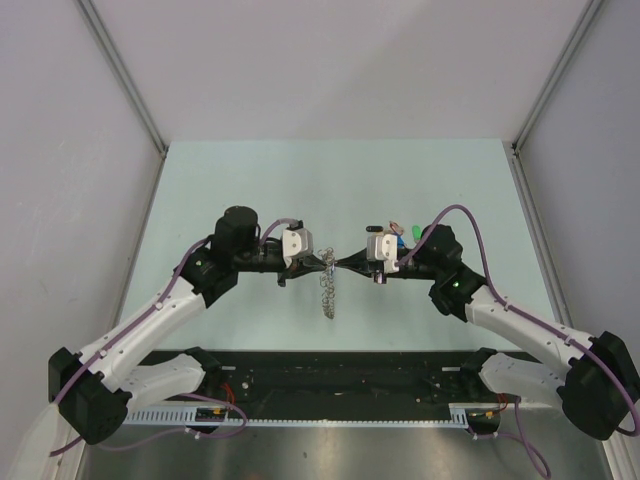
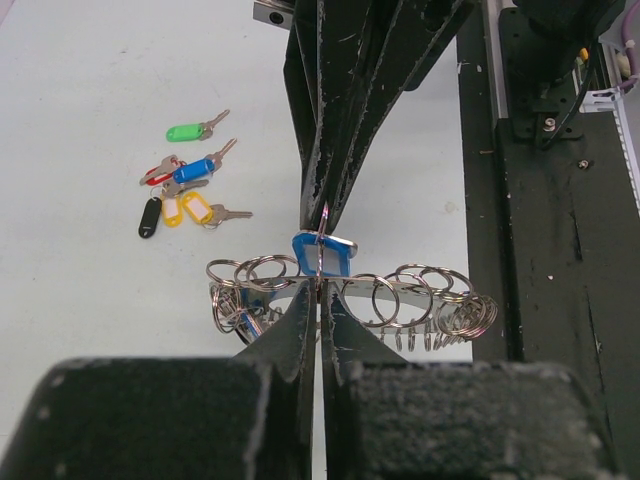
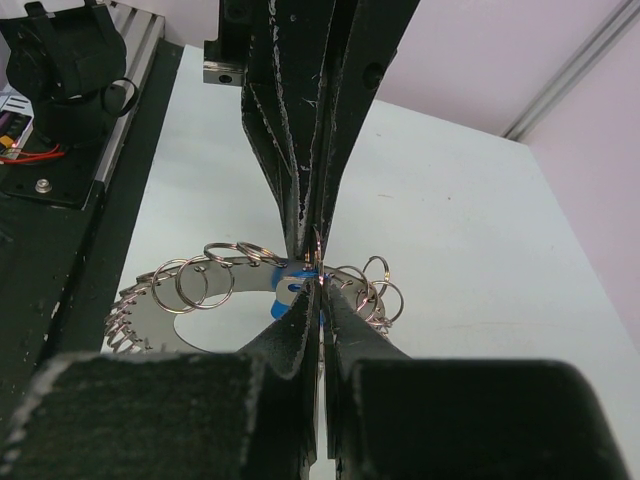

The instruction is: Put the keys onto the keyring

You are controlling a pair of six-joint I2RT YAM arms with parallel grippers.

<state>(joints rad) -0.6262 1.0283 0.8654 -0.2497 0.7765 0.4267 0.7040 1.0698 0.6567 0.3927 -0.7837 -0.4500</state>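
My two grippers meet tip to tip above the table. The left gripper [image 1: 325, 263] [image 2: 320, 295] is shut on the band of the keyring [image 1: 328, 295] [image 2: 400, 290], a flat grey ring hung with many small wire loops, held off the table. The right gripper [image 1: 345, 262] [image 3: 320, 288] is shut on the thin split ring of a blue key [image 2: 322, 252] [image 3: 283, 297], pressed against the keyring [image 3: 170, 315]. The other keys [image 1: 402, 232] lie loose on the table: green [image 2: 185, 131], blue [image 2: 192, 170], yellow [image 2: 197, 208], black [image 2: 149, 217].
The pale green table [image 1: 250, 180] is closed in by grey walls at the back and sides. A black rail with cable duct [image 1: 330, 375] runs along the near edge between the arm bases. The loose keys lie just behind the right wrist.
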